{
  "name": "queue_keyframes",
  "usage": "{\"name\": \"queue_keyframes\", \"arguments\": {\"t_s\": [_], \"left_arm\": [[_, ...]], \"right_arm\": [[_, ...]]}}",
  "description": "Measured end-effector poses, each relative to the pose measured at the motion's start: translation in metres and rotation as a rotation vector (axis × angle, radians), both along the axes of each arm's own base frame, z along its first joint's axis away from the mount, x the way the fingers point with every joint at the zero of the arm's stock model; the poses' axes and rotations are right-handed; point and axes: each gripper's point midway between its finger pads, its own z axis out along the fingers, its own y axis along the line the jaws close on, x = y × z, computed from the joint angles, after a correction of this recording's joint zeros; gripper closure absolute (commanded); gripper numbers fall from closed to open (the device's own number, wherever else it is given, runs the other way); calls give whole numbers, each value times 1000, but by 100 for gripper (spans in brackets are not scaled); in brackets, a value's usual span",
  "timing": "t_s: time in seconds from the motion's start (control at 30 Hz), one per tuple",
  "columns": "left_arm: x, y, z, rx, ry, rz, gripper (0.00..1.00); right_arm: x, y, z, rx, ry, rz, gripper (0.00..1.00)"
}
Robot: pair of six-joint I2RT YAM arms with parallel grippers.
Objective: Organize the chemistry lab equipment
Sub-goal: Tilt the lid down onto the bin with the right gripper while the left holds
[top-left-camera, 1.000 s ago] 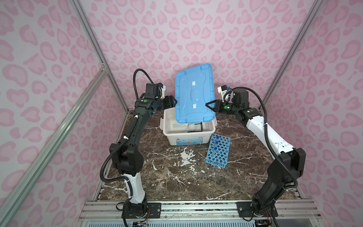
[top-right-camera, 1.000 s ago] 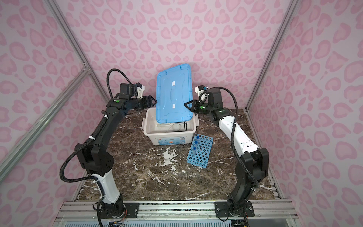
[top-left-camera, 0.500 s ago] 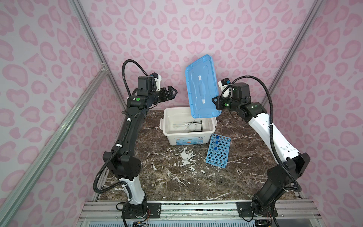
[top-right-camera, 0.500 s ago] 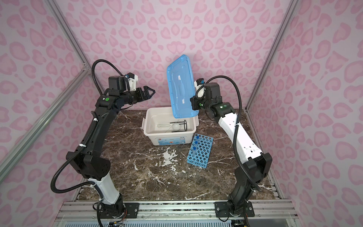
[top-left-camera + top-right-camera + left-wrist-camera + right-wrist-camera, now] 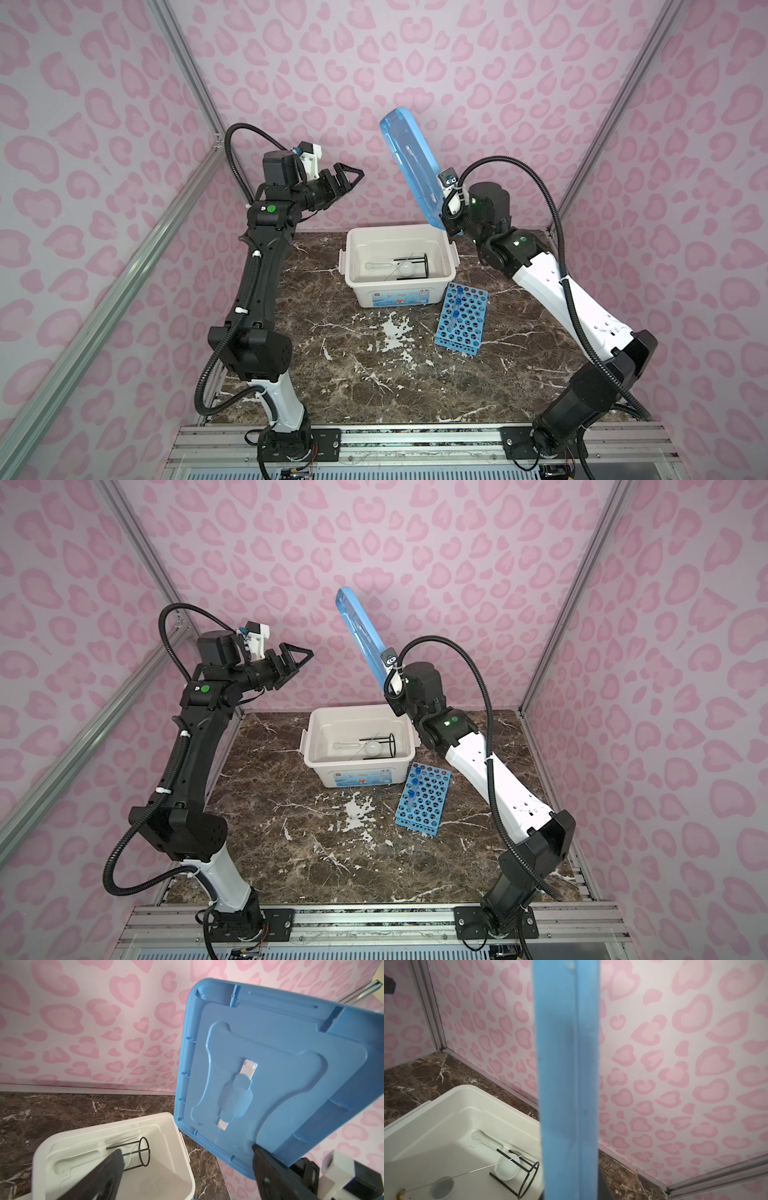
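Observation:
My right gripper [image 5: 444, 219] is shut on the lower edge of the flat blue lid [image 5: 409, 166] and holds it steeply on end above the right rim of the white storage box [image 5: 397, 286]. The lid's edge [image 5: 566, 1064] fills the middle of the right wrist view. High and left of the box, my left gripper [image 5: 351, 176] stands open and empty. In the box the black wire ring stand [image 5: 415, 266] lies on its side over a white cup [image 5: 507, 1167], beside the white pestle [image 5: 485, 1138]. On the blue perforated rack [image 5: 461, 318] lie two blue-capped tubes [image 5: 456, 307].
The rack lies flat by the box's front right corner on the brown marble table [image 5: 353, 365]. A thin metal rod [image 5: 467, 1172] and a round greyish thing [image 5: 442, 1188] also lie in the box. Pink patterned walls close in the back and both sides.
The left gripper let go of the lid, opened wide and drew back up to the left. The right gripper swung the lid off the box, up and to the right, onto its edge.

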Motion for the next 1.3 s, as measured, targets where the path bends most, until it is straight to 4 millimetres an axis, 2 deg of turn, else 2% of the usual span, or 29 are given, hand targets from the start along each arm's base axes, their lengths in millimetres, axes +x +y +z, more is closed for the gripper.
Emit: {"name": "queue_keyframes", "arguments": {"t_s": [0.13,0.23,0.4,0.6,0.77,0.93,1.13,1.3], "left_arm": [[-5,10,-2,-29,21,-1,2],[-7,18,-10,-54,54,2,2],[-8,33,-27,-117,110,25,2],[-15,32,-30,-143,119,9,2],[-15,38,-44,-170,157,19,2],[-14,36,-49,-211,175,8,1],[-13,33,-61,-246,214,-6,11],[-15,27,-75,-269,260,-21,19]], "right_arm": [[2,5,-11,-138,-51,1,100],[3,10,-21,-233,-92,-16,100],[1,30,-51,-424,-141,8,100],[3,30,-61,-519,-193,-3,100],[0,33,-85,-601,-190,26,100],[-3,36,-97,-637,-195,43,100],[-6,45,-94,-635,-226,50,100],[-8,52,-102,-658,-234,68,100]]}}
